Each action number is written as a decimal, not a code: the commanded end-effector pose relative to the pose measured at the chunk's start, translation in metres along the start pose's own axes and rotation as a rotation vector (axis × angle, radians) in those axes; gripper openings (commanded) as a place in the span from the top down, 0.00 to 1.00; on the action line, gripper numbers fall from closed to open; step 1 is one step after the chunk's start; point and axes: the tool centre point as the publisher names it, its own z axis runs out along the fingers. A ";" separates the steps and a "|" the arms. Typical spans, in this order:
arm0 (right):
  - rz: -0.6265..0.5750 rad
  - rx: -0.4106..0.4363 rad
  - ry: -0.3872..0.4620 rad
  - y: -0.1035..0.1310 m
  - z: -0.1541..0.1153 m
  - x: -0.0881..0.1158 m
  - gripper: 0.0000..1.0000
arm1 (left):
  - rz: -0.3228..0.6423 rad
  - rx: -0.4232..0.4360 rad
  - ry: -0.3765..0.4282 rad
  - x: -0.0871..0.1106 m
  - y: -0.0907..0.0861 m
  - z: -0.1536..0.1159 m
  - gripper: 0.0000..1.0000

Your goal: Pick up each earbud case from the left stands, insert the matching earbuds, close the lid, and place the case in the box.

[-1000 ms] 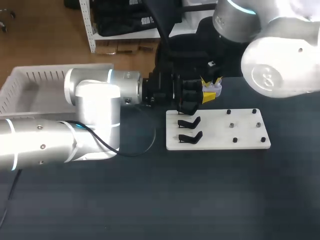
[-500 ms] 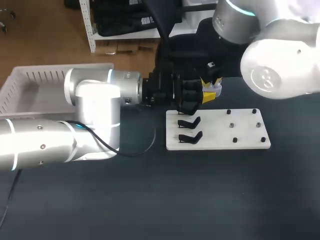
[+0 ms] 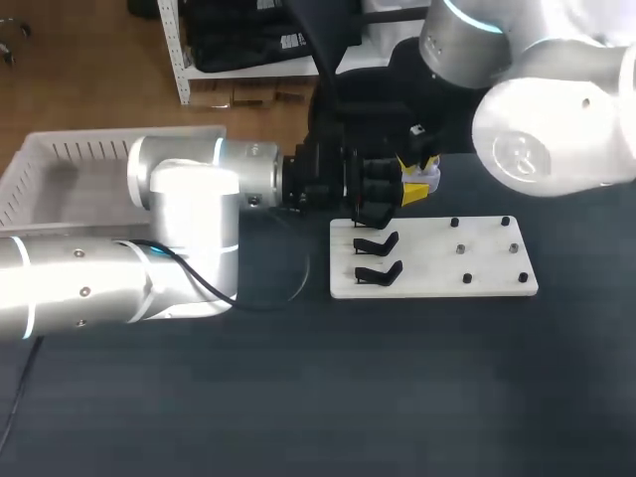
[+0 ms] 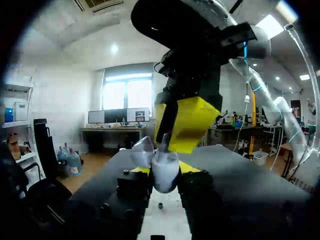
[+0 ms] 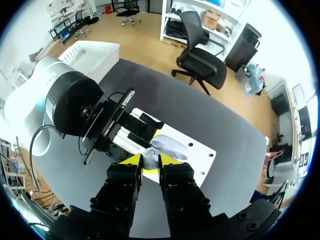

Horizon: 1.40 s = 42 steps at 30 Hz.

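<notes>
A white earbud case (image 4: 164, 172) with its lid (image 4: 142, 150) raised hangs just beyond the middle of the white board's far edge. My left gripper (image 3: 388, 194) is shut on it from both sides. My right gripper (image 5: 150, 162) comes down from above, its yellow tips just over the open case (image 5: 169, 148). A small white earbud (image 5: 149, 159) is pinched between those tips. In the left wrist view the right gripper's yellow fingers (image 4: 190, 122) stand directly over the case. Two black stands (image 3: 378, 243) at the board's left side are bare.
Several small dark pegs (image 3: 463, 249) dot the right half of the board. A white slatted box (image 3: 60, 169) sits at the table's far left, behind my left arm. My left arm lies across the left half of the table.
The right arm's elbow has drifted slightly to the left. Both grippers and the case stay where they were.
</notes>
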 end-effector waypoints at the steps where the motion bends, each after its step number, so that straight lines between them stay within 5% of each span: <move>1: -0.002 0.005 0.010 0.001 0.003 -0.002 1.00 | 0.004 -0.008 -0.006 0.000 -0.002 0.000 1.00; 14: -0.005 0.032 0.030 -0.002 0.003 0.000 1.00 | 0.004 -0.008 -0.006 0.000 -0.002 0.000 1.00; 17: -0.002 0.033 0.033 -0.002 0.002 0.001 0.74 | 0.004 -0.008 -0.006 0.000 -0.002 0.000 1.00; 19: -0.002 0.033 0.035 -0.002 0.002 0.001 0.69 | 0.004 -0.008 -0.006 0.000 -0.002 0.000 1.00; 34: -0.021 0.031 -0.017 0.004 -0.021 -0.004 0.70 | 0.004 -0.008 -0.006 0.000 -0.002 0.000 1.00; 42: -0.021 0.049 -0.067 -0.014 -0.019 -0.030 0.65 | 0.004 -0.008 -0.006 0.000 -0.002 0.000 1.00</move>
